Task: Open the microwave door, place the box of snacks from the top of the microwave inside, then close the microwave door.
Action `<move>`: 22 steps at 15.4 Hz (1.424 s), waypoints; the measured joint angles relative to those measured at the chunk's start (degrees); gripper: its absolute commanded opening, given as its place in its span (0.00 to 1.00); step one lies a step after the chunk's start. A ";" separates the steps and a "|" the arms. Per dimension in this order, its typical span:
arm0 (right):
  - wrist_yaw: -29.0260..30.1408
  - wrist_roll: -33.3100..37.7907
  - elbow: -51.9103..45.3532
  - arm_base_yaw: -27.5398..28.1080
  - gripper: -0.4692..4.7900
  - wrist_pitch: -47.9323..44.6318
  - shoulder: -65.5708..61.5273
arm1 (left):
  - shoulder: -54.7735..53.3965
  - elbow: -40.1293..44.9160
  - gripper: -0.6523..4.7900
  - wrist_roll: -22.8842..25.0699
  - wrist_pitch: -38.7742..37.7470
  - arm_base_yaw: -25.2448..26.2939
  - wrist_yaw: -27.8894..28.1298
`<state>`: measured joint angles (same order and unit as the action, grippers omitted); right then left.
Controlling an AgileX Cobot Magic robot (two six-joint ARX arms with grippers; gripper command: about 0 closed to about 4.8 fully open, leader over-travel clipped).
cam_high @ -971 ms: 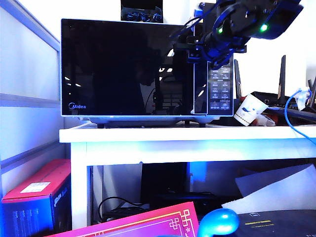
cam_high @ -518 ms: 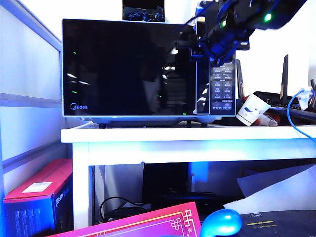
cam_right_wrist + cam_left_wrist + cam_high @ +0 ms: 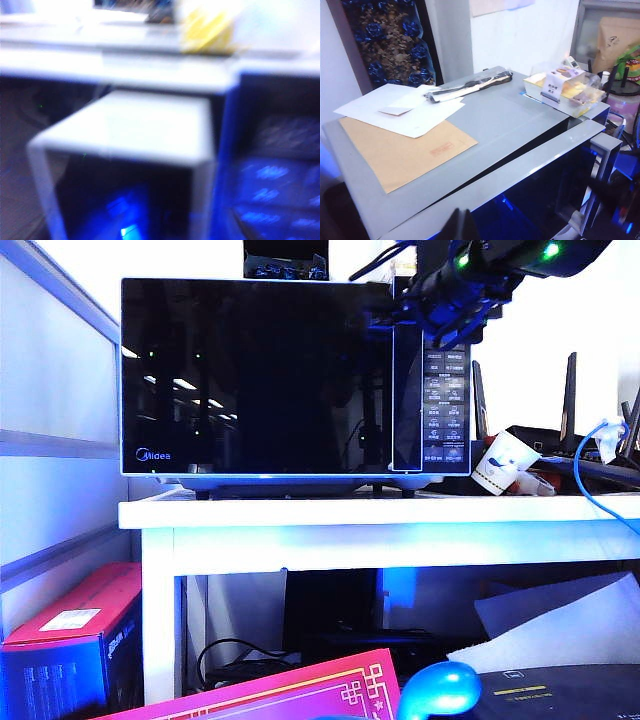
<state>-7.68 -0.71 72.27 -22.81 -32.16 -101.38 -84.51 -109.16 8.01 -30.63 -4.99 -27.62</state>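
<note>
Scene: microwave [image 3: 295, 380] on a white table [image 3: 380, 525].
Door: microwave door [image 3: 530, 185] stands swung slightly ajar in the left wrist view — opening is under way, not finished.
Snacks: box of snacks [image 3: 565, 90] sits on the microwave's top, near the corner above the button panel [image 3: 445, 410], untouched.
Right gripper [image 3: 440, 305]: at the microwave's upper edge by the door's opening side; its jaws stand wide open, though its wrist view is blurred.
Left gripper [image 3: 460, 227]: dark tip near the door's top edge; spread not readable.
Remaining: widen door, move box inside, close.
</note>
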 measured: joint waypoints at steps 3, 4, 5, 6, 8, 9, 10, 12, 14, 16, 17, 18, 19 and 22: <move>0.02 -1.51 -0.11 0.00 0.91 1.27 2.32 | 0.00 0.00 0.11 0.00 0.00 0.00 0.00; 0.00 -2.40 -0.09 0.04 0.91 1.42 3.85 | 0.00 0.00 0.11 0.00 0.00 0.00 0.00; 0.02 -3.21 -0.09 0.02 0.91 1.97 5.03 | 0.00 0.00 0.11 0.00 0.00 0.00 0.00; 0.00 -4.07 -0.09 0.17 0.91 3.67 6.58 | 0.02 0.00 0.11 0.00 0.00 0.00 0.00; 0.17 -4.96 -0.11 0.90 0.90 5.38 8.98 | 0.02 0.00 0.11 0.02 0.00 0.00 0.00; 0.98 -5.16 -0.11 1.51 0.90 6.14 10.29 | 0.02 0.00 0.11 0.02 0.00 0.00 0.00; 2.43 -5.18 -0.09 2.34 0.90 6.45 11.32 | 0.00 0.00 0.11 0.00 0.00 0.00 0.00; 6.60 -5.16 -0.09 5.20 0.90 7.72 12.87 | 0.00 0.00 0.11 0.00 0.37 0.00 0.00; 15.54 -3.65 -0.09 9.09 0.90 9.81 13.88 | -0.81 0.00 0.11 -0.15 4.09 0.00 0.00; 25.94 0.50 -0.09 12.33 0.90 10.84 13.92 | -2.97 0.00 0.11 -2.14 7.19 0.00 0.02; 29.62 1.62 -0.09 13.77 0.90 11.26 13.92 | -4.61 0.00 0.11 -2.73 8.09 0.00 0.28; 32.39 1.88 -0.09 15.02 0.90 11.50 13.92 | -5.86 0.00 0.11 -3.48 9.01 0.00 1.09; 34.97 1.99 -0.09 16.11 0.90 11.65 13.92 | -7.19 0.00 0.11 -4.09 10.56 0.00 1.49; 42.38 3.28 -0.07 18.73 0.90 11.69 13.68 | -12.04 0.00 0.11 -5.40 17.20 -0.68 2.25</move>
<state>34.70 2.57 72.20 -4.08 -20.47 -87.70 -96.55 -109.16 2.61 -13.43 -5.67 -25.36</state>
